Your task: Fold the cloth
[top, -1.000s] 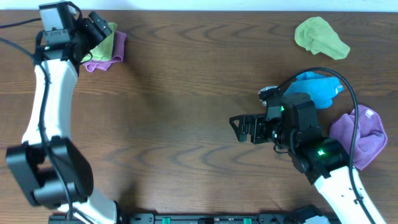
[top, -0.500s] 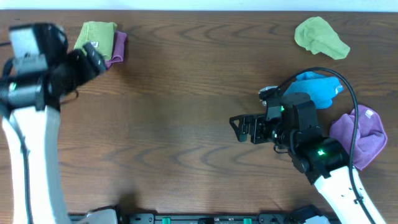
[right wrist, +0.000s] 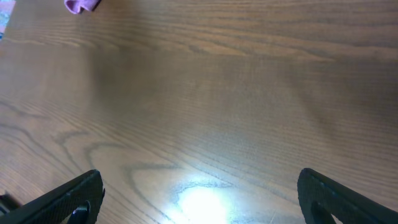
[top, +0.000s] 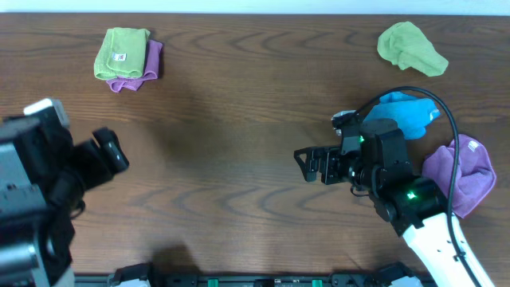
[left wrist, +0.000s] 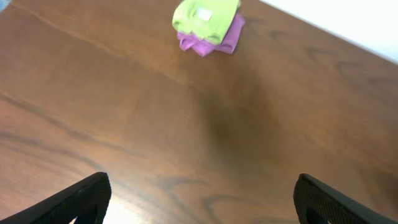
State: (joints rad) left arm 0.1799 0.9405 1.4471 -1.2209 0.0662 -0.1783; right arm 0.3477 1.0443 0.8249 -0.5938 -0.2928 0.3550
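Wide and empty: left gripper [left wrist: 200, 196], right gripper [right wrist: 200, 194]; the blue cloth [top: 414, 115] beside the right gripper (limp, light) likely wants a corner pinch.

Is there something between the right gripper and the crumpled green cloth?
Nothing visible lies between the right gripper and crumpled green cloth, only bare table; the blue cloth sits beside that path.

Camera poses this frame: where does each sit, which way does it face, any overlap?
Overhead: above the table, looking straight down; left gripper and right gripper show.
Left wrist: on the left gripper, tilted forward at the folded stack; its fingertips at bottom corners.
Right wrist: on the right gripper, facing mostly bare wood; fingertips at bottom corners.
Shared: overhead and left wrist both see the folded stack.
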